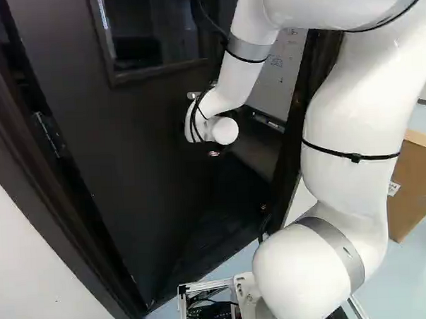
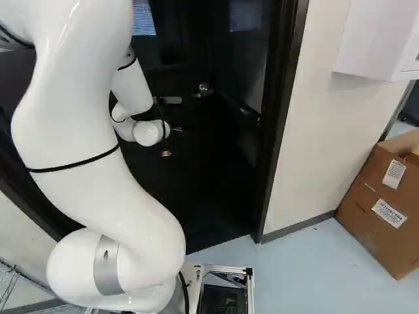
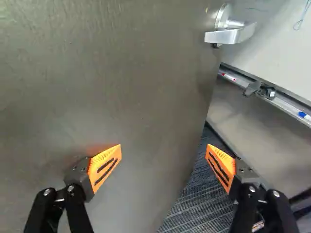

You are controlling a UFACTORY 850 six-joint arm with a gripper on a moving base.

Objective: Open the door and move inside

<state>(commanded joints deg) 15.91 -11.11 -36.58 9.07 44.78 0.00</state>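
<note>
Cardboard box [image 2: 380, 203] near pale wall [image 2: 321, 144]; pale-blue floor [image 2: 308, 275]; whiteboard [image 3: 286, 53]; dark striped carpet [image 3: 194, 208].

We can read no text for certain. We see white rectangular paper labels [image 2: 389, 213] on a brown cardboard box [image 2: 363, 190], faint marks [image 1: 276, 61] on a flat whiteboard [image 1: 272, 93].

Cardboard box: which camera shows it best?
The right base view: the arm doesn't block the box, and two labels show. The left base view has it partly behind the arm; the wrist view doesn't show it.

On the pale blue, smooth floor [image 2: 314, 281], a brown cardboard box [image 2: 376, 212] is set at right — dark grey, ribbed carpet [image 3: 194, 208] is laid at the far side.
</note>
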